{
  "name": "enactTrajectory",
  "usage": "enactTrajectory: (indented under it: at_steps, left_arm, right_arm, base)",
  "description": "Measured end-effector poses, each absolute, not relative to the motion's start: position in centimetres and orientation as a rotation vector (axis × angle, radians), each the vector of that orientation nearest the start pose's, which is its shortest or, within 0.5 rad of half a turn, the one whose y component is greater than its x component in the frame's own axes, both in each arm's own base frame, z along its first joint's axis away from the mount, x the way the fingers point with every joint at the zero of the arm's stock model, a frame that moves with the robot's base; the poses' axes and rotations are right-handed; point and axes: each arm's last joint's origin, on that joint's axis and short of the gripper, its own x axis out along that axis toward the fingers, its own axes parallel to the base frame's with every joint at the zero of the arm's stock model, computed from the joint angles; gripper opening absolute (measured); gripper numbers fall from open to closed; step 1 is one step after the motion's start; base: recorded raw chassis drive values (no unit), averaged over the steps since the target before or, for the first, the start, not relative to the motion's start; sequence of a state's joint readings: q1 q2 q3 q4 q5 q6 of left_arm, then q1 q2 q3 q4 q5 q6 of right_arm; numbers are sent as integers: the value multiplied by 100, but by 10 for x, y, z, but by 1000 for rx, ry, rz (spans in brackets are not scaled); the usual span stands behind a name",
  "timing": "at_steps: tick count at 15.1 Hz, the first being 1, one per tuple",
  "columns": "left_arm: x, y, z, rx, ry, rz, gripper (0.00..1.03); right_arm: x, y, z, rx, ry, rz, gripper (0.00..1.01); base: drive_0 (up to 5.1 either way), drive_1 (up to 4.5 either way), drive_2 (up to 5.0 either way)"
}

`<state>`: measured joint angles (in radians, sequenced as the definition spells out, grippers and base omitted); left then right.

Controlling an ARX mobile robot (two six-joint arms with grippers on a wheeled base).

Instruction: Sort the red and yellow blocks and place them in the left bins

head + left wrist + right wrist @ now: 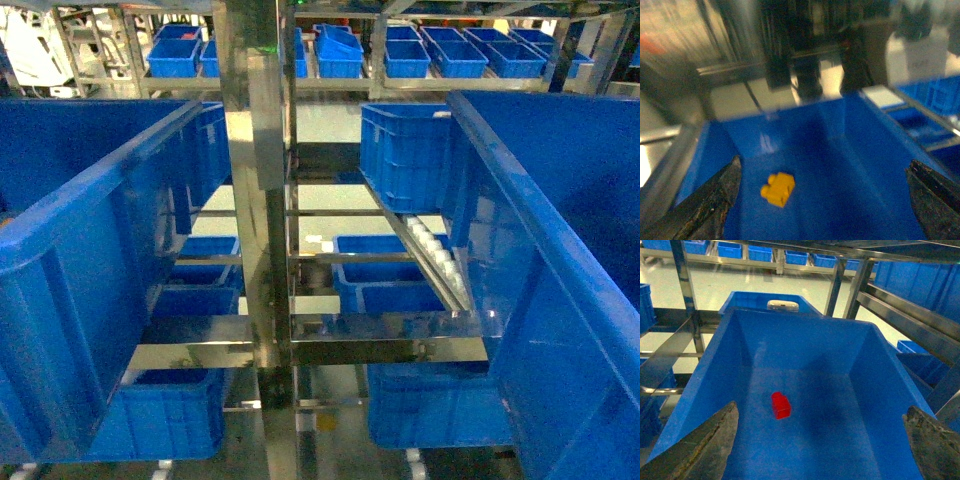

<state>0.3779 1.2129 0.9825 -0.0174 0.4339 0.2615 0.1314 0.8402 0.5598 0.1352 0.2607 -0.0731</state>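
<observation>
Our left gripper (822, 200) is wide open over a smooth blue bin (865, 165). The chunky yellow block (777, 188) lies at lower left, long side slanting up to the right. Our right gripper (822, 445) is wide open too. The shiny red block (780, 405) lies left of middle in its bin (865, 370), long side pointing up the frame.

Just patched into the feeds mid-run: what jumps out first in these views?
Blue bins everywhere. In the left wrist view a yellow block lies alone on the floor of a blue bin, between the open left gripper fingers. In the right wrist view a red block sits on the floor of another blue bin, with the right gripper open above it.
</observation>
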Motion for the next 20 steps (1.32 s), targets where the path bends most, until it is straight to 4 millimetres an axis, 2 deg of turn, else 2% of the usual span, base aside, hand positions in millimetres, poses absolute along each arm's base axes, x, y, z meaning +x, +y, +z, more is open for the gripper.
enactTrajectory:
  at_steps: [1,2,3,5,9,11,15,20]
  left_arm:
    - [239,80,350,166,140,-91,98]
    - [233,74,356,154,119,-113,98]
    - [230,70,357,130,125,-136,98]
    - [233,72,344,82,198,-147,98]
    - [213,81,347,-11,292,-133,98]
    - [209,84,341,-63,362,-116,98]
    - [207,72,353,-2,272,-136,98]
    - [207,73,353,-1,273,-124,98]
  right_arm:
    - [190,18,276,-101,147,-124,98]
    - [190,18,276,-101,147,-123,98]
    - [190,18,276,-101,148,-124,98]
    - [190,18,276,-101,147,-124,98]
    - [190,18,276,-101,147,-122,98]
    - [190,18,276,-101,148,-123,98]
    - [190,18,276,-101,147,-123,98]
    - [190,18,276,-101,147,-123,98]
  base:
    - [0,0,0]
    - [0,0,0]
    - [0,0,0]
    - [0,0,0]
    - [0,0,0]
    - [0,0,0]
    - [0,0,0]
    - [0,-82,83]
